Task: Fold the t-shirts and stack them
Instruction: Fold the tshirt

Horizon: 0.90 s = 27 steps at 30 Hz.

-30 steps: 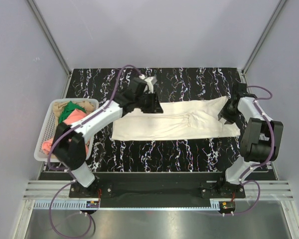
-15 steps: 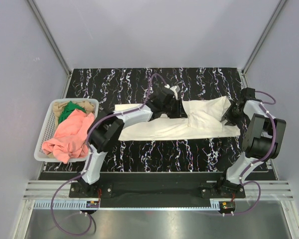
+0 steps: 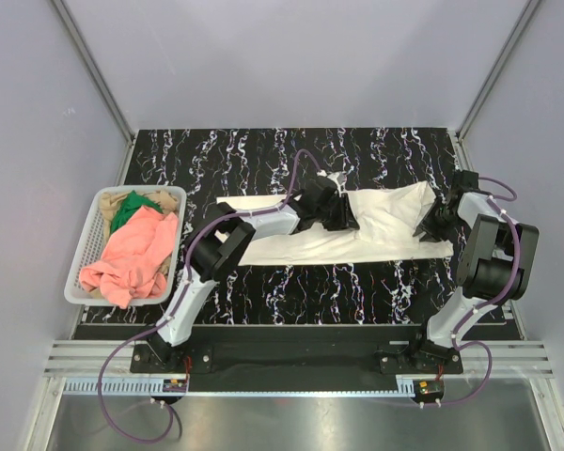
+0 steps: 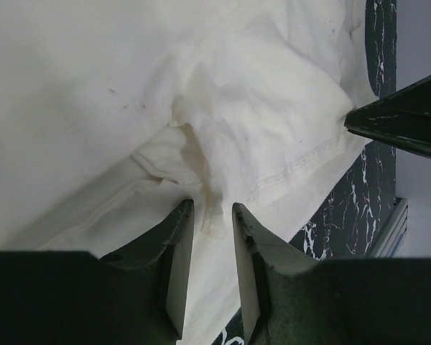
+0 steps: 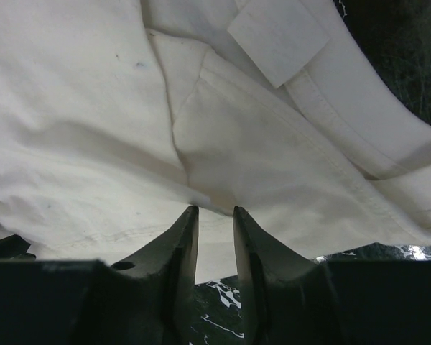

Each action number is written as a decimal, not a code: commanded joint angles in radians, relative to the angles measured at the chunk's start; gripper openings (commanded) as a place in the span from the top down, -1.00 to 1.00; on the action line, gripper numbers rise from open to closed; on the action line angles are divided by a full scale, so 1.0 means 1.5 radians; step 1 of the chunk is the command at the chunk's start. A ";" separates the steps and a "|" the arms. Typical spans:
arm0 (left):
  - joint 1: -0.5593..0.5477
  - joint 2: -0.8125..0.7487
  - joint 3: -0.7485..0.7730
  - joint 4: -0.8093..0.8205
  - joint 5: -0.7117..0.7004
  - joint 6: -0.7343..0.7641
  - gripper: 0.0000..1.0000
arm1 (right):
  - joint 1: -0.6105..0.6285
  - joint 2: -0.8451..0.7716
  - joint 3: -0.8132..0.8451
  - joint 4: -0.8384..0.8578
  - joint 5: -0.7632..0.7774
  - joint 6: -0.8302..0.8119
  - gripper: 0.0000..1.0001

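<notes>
The left gripper (image 4: 208,210) is part open at a fold of the cream-white t-shirt (image 3: 387,214); the right gripper (image 5: 215,210) sits narrow-jawed at the shirt's right end, and I cannot tell whether it is gripping. The shirt lies partly folded across the black marbled table (image 3: 263,150); the salmon-pink t-shirt (image 3: 132,249) sits in the basket (image 3: 87,242)

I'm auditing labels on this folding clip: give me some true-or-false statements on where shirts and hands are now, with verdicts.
1. The cream-white t-shirt lies on the table. True.
2. The salmon-pink t-shirt is spread on the table. False: it is bunched in the white mesh basket.
3. The left hand is at cream-white cloth. True.
4. The green t-shirt lies on the cream-white one. False: it is in the basket.
5. The right hand hangs over the basket. False: it is at the cream-white t-shirt's right end.
</notes>
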 commanded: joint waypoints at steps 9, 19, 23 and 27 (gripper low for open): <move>-0.013 0.021 0.049 0.052 0.012 0.000 0.36 | -0.003 -0.035 -0.006 0.002 0.011 -0.015 0.20; -0.021 -0.003 0.032 0.019 -0.032 0.024 0.35 | -0.003 -0.038 -0.009 0.003 0.019 -0.021 0.42; -0.024 -0.005 0.032 0.016 -0.032 0.027 0.35 | -0.003 -0.032 -0.011 0.003 0.019 -0.021 0.42; -0.029 0.004 0.034 0.016 -0.031 0.030 0.38 | -0.003 -0.036 -0.021 0.009 0.033 -0.016 0.36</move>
